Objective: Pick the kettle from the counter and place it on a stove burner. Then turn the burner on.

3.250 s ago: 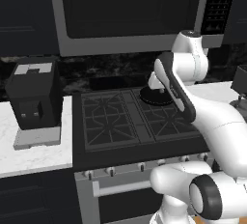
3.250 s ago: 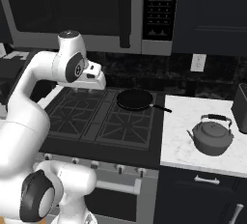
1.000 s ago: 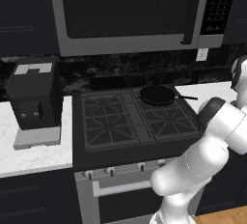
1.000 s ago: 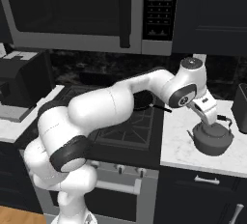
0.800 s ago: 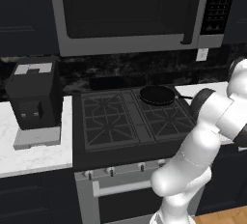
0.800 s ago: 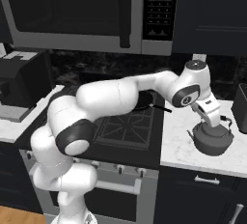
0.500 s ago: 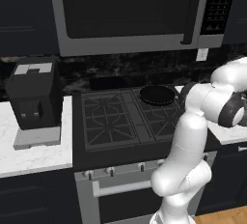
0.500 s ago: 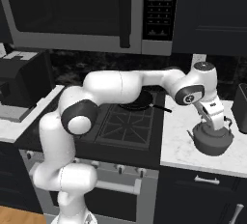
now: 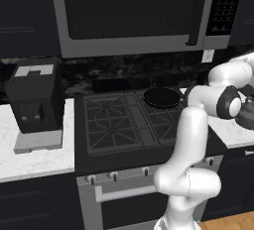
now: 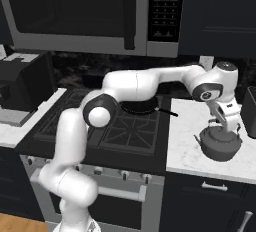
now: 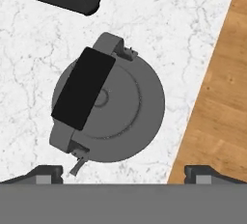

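With the kettle (image 11: 107,110) on the counter (image 10: 192,141) near its front edge, right of the stove (image 10: 115,126), and our pincer (image 11: 123,171) spread wide above it, we should line the tips across the black handle (image 11: 83,88) before lowering.

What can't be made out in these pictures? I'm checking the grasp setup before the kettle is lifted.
- Kettle in the left base view: partly hidden by the arm's elbow and cut off by the right edge.
- Kettle knob in the hand view: partly covered by the black handle.
- Pincer in the right base view: too small to judge its opening.
- Stove knobs: too small to read their settings.
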Controlling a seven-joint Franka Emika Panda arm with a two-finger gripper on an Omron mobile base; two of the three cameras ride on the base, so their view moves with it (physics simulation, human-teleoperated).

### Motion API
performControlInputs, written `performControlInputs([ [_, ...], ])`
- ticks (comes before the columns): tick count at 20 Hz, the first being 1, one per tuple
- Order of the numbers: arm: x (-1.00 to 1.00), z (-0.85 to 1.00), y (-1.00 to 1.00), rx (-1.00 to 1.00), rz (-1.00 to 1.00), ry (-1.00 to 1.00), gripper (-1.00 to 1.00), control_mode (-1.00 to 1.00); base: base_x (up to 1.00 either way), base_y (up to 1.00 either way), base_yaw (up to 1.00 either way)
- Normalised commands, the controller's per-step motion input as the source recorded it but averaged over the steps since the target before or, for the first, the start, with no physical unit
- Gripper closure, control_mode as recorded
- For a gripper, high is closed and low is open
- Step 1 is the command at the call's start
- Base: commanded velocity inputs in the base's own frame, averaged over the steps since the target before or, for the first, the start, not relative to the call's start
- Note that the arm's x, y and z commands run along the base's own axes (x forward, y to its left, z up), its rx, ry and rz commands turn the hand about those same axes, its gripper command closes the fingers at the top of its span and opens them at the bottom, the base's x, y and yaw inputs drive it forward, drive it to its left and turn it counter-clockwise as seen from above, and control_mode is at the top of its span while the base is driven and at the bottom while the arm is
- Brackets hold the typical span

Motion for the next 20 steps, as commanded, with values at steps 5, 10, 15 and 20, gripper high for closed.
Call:
performControlInputs([
  [5, 0.41, -0.13, 0.00, 0.04, 0.00, 0.02, -1.00, -1.00, 0.00, 0.00, 0.00],
  [10, 0.23, -0.35, 0.00, 0.00, 0.00, 0.01, -1.00, -1.00, 0.00, 0.00, 0.00],
  [15, 0.19, -0.48, 0.00, -0.01, -0.01, 0.00, -1.00, -1.00, 0.00, 0.00, 0.00],
  [20, 0.26, -0.37, 0.00, 0.00, -0.01, 0.00, -1.00, -1.00, 0.00, 0.00, 0.00],
])
